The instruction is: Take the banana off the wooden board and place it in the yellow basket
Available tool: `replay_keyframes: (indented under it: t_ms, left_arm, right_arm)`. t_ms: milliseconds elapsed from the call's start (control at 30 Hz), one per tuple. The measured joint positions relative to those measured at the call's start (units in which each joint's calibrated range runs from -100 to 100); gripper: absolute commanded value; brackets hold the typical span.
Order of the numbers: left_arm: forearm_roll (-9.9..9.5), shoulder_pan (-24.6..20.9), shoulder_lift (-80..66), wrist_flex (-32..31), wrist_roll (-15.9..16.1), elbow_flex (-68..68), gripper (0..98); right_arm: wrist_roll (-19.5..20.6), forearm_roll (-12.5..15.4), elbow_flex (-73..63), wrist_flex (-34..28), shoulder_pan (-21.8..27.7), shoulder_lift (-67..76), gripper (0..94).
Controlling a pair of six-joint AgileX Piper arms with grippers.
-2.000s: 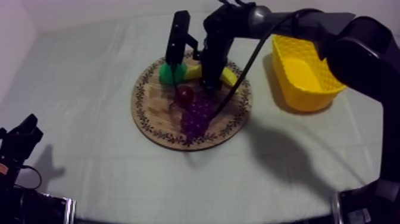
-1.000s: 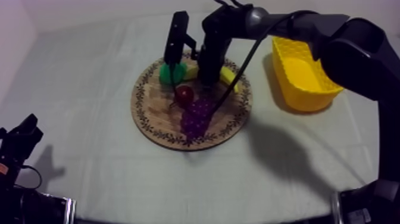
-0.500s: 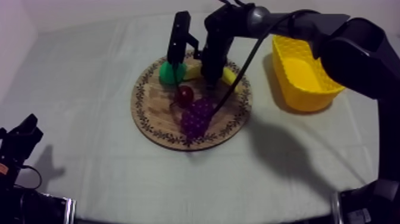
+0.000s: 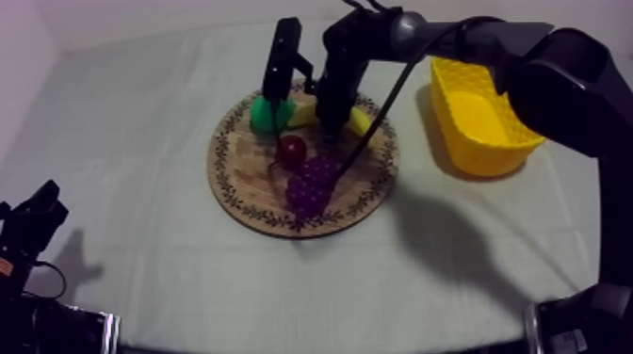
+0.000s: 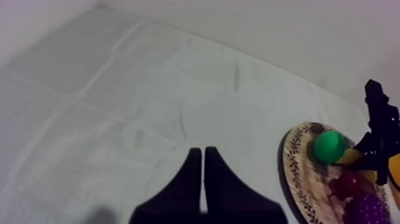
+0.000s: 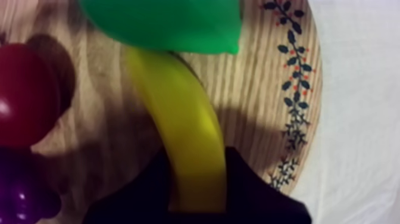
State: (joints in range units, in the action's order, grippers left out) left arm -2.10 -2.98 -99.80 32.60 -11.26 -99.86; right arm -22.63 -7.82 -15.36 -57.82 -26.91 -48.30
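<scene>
- One wooden board [image 4: 247, 202], holding one banana [image 6: 181, 119], one pear [image 6: 161, 21], one small red fruit [image 4: 292, 149] and one bunch of grapes [image 4: 311, 184].
- One yellow basket [image 4: 485, 118], well apart from my right gripper [image 6: 196, 162].
- My right gripper: clasped round the banana, which lies on the board between my fingers.
- Right wrist view: fingers against the banana; from above, my arm covers its middle.
- My left gripper [image 5: 203, 156]: fingers pressed together on nothing, over the cloth [image 5: 119, 89].

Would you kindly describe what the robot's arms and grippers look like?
The right arm and left arm are black, the right's segments smooth and rounded. The left gripper and right gripper each have two black fingers that taper toward the tips.
</scene>
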Motion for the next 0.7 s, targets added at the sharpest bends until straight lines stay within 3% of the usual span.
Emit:
replay_keyframes:
  t_ms: [700]
  left_arm:
    - [0.00,0.00,0.00,0.00,0.00,0.00,0.1]
  right_arm:
    - [-1.04,0.97,0.38,-2.68,2.33,9.54,4.7]
